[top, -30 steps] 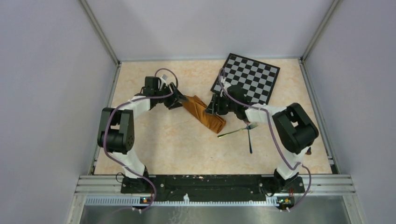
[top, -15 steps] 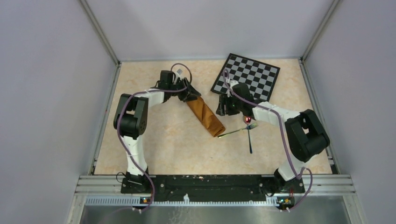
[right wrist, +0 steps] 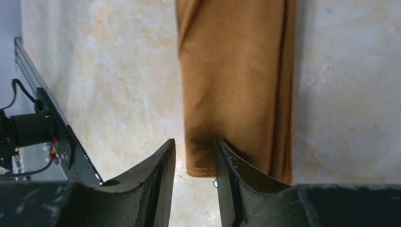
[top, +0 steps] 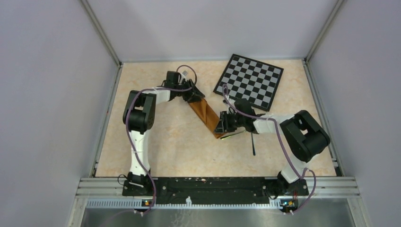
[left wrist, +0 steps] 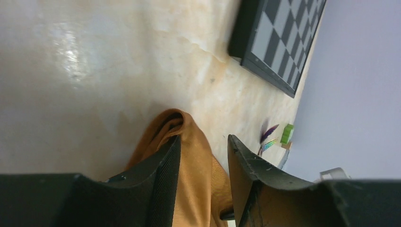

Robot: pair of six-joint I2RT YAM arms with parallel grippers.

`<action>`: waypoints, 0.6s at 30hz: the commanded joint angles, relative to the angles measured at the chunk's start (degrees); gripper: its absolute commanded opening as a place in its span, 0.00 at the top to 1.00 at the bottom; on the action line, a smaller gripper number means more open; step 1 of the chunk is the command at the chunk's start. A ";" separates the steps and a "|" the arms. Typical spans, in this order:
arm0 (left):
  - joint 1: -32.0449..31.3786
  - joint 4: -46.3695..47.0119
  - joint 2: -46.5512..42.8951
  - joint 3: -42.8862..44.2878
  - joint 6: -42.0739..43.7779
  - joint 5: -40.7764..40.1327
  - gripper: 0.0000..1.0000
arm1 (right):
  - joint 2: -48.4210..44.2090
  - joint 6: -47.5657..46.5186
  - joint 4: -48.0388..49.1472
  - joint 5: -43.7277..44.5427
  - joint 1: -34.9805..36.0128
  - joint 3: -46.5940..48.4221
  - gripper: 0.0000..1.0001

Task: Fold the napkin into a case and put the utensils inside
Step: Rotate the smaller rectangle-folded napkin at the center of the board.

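Near: utensils (top: 253,144) on counter (top: 179,146), just R of case (top: 205,113). Case lies diagonal, mid-counter. R claw (top: 221,126) straddles its near end, fingers close-set; I can't tell if it grips. Far end: L claw (top: 197,98) part open around cloth. Beyond: checkered board (top: 250,80).

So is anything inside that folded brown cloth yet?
Nothing pokes out of the cloth. The fork and spoon lie on the table beside it. The folds hide the inside itself.
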 commanded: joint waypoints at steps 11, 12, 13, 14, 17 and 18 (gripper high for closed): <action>2.05 -15.03 -3.35 8.24 11.35 -1.98 0.32 | -2.95 -4.05 -8.35 4.75 0.43 7.37 0.57; 1.91 -15.55 -4.37 8.72 12.03 -1.28 0.29 | -3.49 -3.92 -9.29 5.06 0.46 7.53 0.56; 1.67 -16.31 -5.38 9.26 12.76 -1.12 0.26 | -4.37 -3.79 -10.16 5.48 0.47 7.59 0.54; 1.37 -17.21 -6.03 9.85 13.53 -1.36 0.24 | -5.16 -3.58 -10.36 5.63 0.53 7.52 0.52; 0.36 -17.28 -6.82 10.22 14.38 -1.43 0.21 | -5.84 -2.45 -13.09 5.70 1.43 7.55 0.51; 0.14 -16.84 -6.32 9.87 13.45 -0.92 0.21 | -5.46 -1.74 -13.05 5.72 1.84 7.59 0.51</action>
